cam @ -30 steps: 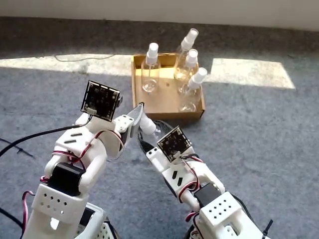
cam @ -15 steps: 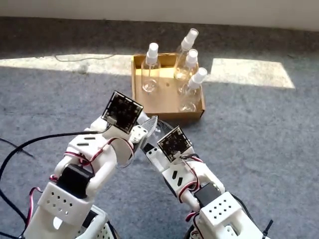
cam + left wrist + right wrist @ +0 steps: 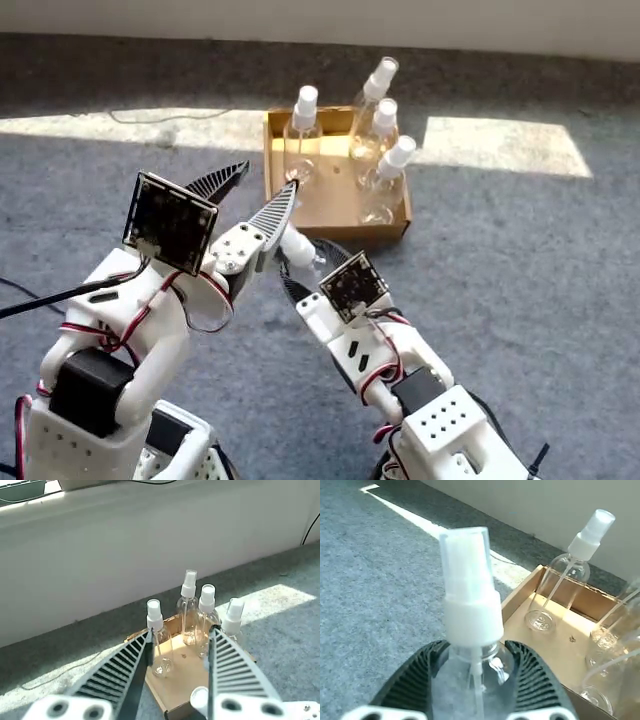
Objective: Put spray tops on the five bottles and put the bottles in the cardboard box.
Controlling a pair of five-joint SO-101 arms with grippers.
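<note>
My right gripper (image 3: 301, 266) is shut on a clear bottle (image 3: 300, 250) with a white spray top (image 3: 469, 590), held just in front of the cardboard box (image 3: 386, 233). The right gripper's black fingers (image 3: 420, 672) clasp the bottle's shoulder. Several capped bottles stand upright in the box, among them one at the back left (image 3: 302, 140) and one at the front right (image 3: 385, 180). My left gripper (image 3: 268, 176) is open and raised above the held bottle, near the box's front left corner. In the left wrist view the left gripper (image 3: 180, 631) frames the box (image 3: 172, 711) and its bottles.
Grey carpet (image 3: 520, 300) surrounds the box, with a sunlit strip (image 3: 500, 145) behind it and a wall beyond. A thin cable (image 3: 150, 118) lies at the back left. A black cable (image 3: 50, 290) trails from the left arm.
The left arm leaned in over the held bottle's top, then lifted back to the left and its gripper stayed part open. The right arm kept still with the bottle.
</note>
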